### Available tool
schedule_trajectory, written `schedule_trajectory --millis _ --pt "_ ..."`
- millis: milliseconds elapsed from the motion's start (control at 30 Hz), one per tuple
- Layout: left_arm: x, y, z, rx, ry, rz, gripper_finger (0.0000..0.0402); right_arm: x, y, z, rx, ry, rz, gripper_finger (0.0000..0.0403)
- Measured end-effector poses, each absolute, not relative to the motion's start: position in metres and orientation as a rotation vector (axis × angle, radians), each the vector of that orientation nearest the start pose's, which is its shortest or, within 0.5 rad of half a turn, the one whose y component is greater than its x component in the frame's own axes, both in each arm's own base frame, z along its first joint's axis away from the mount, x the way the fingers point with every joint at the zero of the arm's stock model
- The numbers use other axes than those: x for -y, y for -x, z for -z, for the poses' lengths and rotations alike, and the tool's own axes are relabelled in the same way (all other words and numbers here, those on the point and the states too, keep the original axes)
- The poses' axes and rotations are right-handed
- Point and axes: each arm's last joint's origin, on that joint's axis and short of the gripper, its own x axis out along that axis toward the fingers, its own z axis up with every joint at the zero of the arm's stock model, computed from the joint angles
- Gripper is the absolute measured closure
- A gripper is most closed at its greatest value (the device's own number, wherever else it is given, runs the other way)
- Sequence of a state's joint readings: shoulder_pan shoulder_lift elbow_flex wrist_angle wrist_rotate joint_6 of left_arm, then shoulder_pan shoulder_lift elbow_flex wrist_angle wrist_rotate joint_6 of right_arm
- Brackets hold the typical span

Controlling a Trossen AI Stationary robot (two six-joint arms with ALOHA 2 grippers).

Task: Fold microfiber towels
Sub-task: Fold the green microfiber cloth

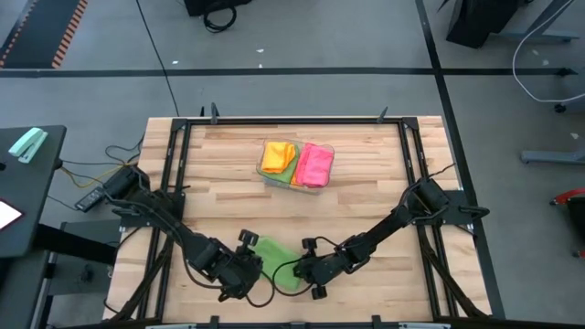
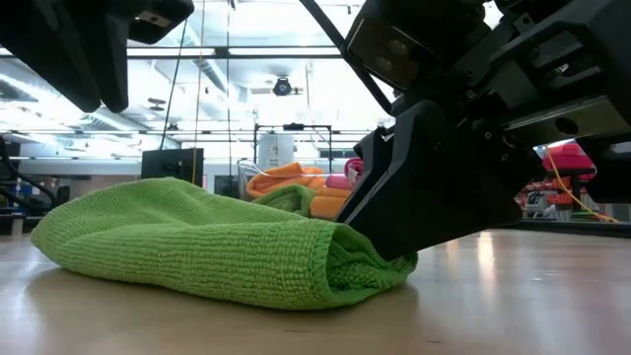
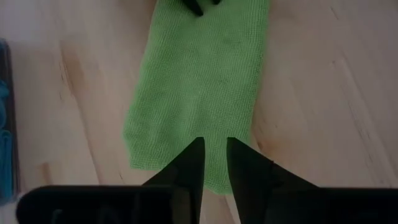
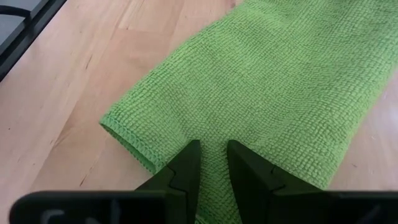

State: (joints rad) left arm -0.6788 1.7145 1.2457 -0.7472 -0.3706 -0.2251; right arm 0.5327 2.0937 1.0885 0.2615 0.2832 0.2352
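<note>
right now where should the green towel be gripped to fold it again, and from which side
Probably at its two short ends: the green towel lies as a long folded strip on the table. Come in from above at each end, where the right gripper is already at one end and the left gripper still hovers above the towel, so one end can be carried over the other.

No lettering, label, brand or number can be read anywhere — not on the table, the arms, or the cloths. The only sign-like marking is the strip of orange-and-black hazard tape (image 1: 57, 35) on the floor, upper left of the high view — plain stripes, no words.
</note>
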Motion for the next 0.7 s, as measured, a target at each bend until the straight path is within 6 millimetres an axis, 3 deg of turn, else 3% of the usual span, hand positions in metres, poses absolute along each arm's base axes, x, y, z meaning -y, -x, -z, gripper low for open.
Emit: schedule_trajectory --millis 267,700 --pt "0.203 -0.268 -0.219 -1.074 -0.383 0.138 0.0318 -0.198 -0.352 -0.094 -0.702 0.073 -0.156 0.0311" --pt "0.202 -0.268 -0.218 -1.083 -0.397 0.143 0.0330 -0.202 -0.348 -0.119 -0.627 0.151 -0.136 0.0311"
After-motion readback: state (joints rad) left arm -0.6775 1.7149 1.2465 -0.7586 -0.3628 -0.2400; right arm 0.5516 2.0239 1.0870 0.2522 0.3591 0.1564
